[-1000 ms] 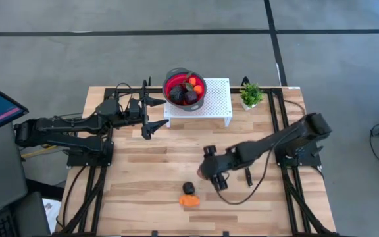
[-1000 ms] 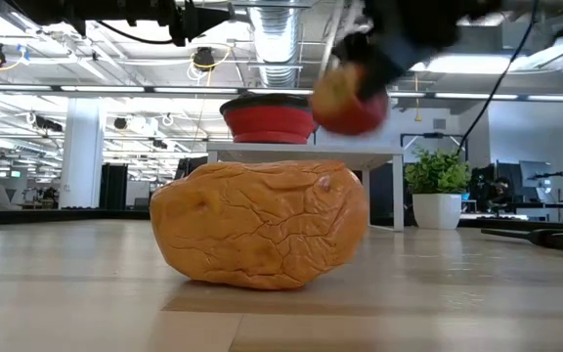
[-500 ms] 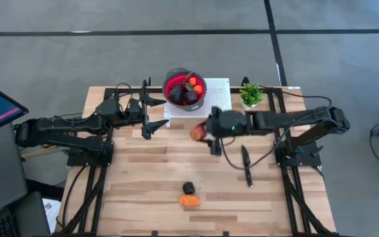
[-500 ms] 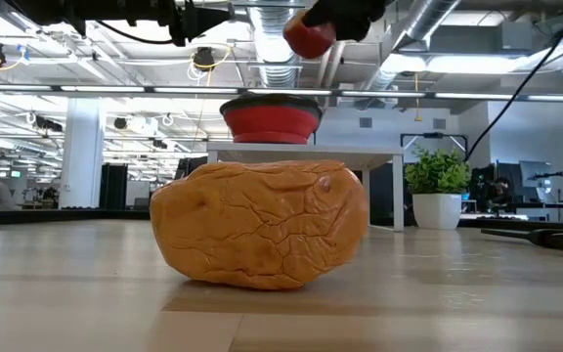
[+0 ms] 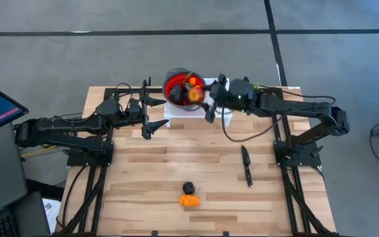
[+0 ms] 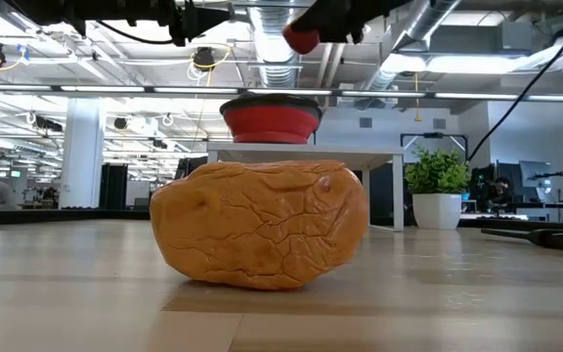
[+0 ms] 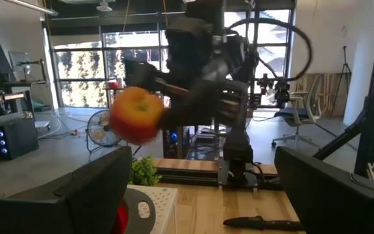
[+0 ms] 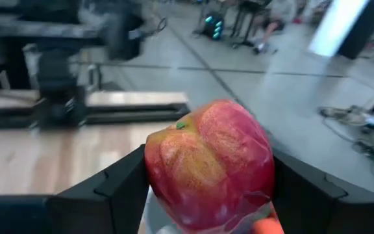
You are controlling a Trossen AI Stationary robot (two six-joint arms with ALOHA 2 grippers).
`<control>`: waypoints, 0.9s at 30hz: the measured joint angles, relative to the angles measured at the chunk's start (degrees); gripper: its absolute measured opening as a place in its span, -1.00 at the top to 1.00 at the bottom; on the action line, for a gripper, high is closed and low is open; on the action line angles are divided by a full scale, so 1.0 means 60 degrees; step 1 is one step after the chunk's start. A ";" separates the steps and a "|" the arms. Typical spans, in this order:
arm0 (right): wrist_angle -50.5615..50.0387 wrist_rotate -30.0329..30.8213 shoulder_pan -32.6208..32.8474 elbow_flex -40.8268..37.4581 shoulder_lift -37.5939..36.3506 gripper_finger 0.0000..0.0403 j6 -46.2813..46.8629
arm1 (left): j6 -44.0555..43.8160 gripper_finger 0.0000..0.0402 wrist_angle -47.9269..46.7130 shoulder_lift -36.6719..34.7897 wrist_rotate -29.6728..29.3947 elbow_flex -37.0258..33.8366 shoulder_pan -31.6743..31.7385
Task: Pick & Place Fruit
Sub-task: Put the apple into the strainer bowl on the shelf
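Aloft, right gripper (image 5: 202,99) fingers pinch a round red-yellow toy apple (image 8: 208,173) just over the rim of the red fruit-filled bowl (image 5: 174,84). Left gripper (image 5: 151,113) waits beside, fingers spread.

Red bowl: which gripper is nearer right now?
Right. The right gripper, shut on a red-yellow apple, hangs at the red bowl rim on the white stand. The left gripper, open, waits off the stand's left side.

Right gripper (image 5: 206,99) clamped, arm outstretched; left gripper (image 5: 151,113) apparently open, idle.
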 joint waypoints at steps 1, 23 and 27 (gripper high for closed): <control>0.0179 -0.0034 -0.0148 0.0002 0.0043 -0.30 0.0000 | 0.0000 -0.86 0.0001 0.0000 -0.0003 -0.0003 0.0004; 0.1901 -0.0756 -0.1774 0.0006 0.1667 -0.35 0.0035 | 0.0000 -0.86 0.0001 0.0000 -0.0004 0.0000 0.0000; 0.1908 -0.0767 -0.1730 0.0006 0.1667 -0.45 -0.0010 | 0.0000 -0.86 0.0001 0.0000 0.0000 0.0000 0.0000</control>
